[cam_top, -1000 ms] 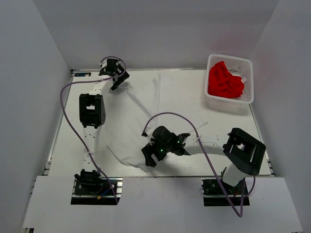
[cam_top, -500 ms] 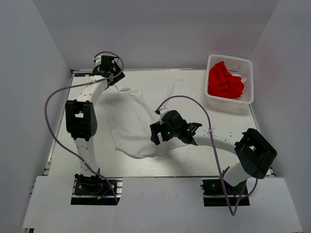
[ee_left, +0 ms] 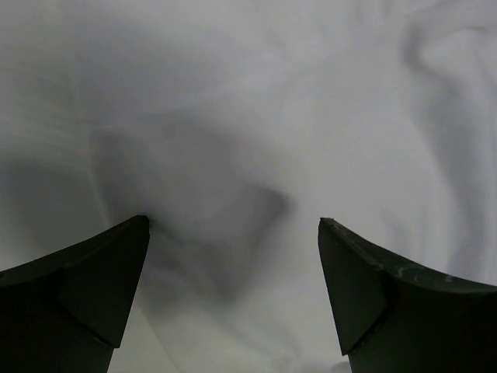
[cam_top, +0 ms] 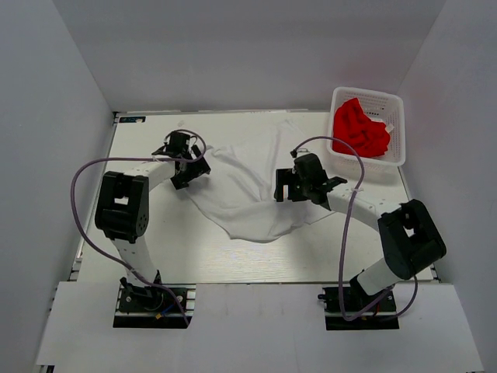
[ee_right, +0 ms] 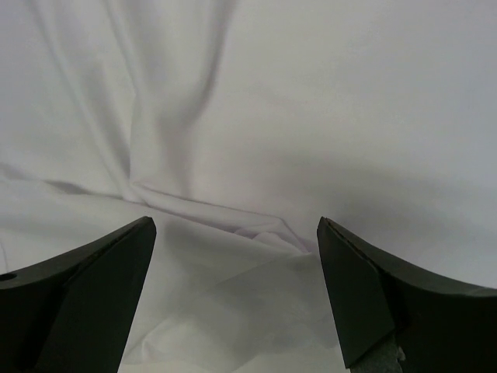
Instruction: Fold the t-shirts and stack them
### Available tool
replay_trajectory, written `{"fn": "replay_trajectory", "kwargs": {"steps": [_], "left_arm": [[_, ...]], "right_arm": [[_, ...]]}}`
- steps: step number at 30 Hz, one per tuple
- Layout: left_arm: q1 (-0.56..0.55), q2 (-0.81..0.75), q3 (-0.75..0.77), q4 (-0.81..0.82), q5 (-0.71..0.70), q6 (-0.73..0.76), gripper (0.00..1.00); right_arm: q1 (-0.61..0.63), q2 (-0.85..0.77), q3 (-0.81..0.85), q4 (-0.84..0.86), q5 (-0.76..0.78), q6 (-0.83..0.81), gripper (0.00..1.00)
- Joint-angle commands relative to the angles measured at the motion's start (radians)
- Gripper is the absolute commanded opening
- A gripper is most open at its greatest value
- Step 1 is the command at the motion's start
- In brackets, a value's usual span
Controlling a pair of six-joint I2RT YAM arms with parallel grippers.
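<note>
The white t-shirt (cam_top: 250, 198) lies rumpled on the middle of the table, its near edge curved. My left gripper (cam_top: 189, 169) is at the shirt's left edge, open, with white cloth (ee_left: 256, 116) between and below its jaws (ee_left: 233, 221). My right gripper (cam_top: 286, 185) is over the shirt's right part, open above a fold of cloth (ee_right: 233, 214). Neither holds anything. The red t-shirt (cam_top: 359, 128) lies bunched in the white lattice basket (cam_top: 369, 94) at the back right. No dark mark shows on the white shirt.
The basket stands by the table's right back corner, close to the right arm's forearm (cam_top: 349, 198). Grey walls close in the table on three sides. Purple cables (cam_top: 81, 194) loop beside each arm.
The right gripper has moved from the near edge of the shirt back and right; the left gripper has come nearer from the back left corner. The shirt's near edge has shifted back a little.
</note>
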Motion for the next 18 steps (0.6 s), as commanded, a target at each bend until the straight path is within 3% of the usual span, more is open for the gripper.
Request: {"fn": "replay_trajectory", "kwargs": {"steps": [1,4,9,11,15,18], "left_arm": [[-0.025,-0.002,-0.004,0.079,0.079,-0.008,1.0],[-0.036,0.047,0.048,0.055,0.039,-0.008,1.0],[-0.036,0.163,0.161,0.009,-0.036,0.002,1.0],[-0.036,0.258,0.267,-0.055,-0.131,0.002,1.0],[-0.001,0.442,0.503,-0.161,-0.151,0.011,1.0],[0.008,0.574,0.807,-0.258,-0.234,0.043,1.0]], "right_arm": [[-0.02,-0.057,-0.013,-0.008,-0.251,-0.092,0.9],[-0.014,-0.096,-0.043,-0.057,-0.363,-0.164,0.9],[-0.006,-0.255,-0.106,-0.138,-0.32,-0.217,0.9],[-0.005,-0.364,-0.137,-0.158,-0.296,-0.224,0.9],[-0.014,-0.482,-0.169,-0.17,-0.164,-0.162,0.9],[-0.022,-0.508,-0.18,-0.173,0.008,-0.09,0.9]]}}
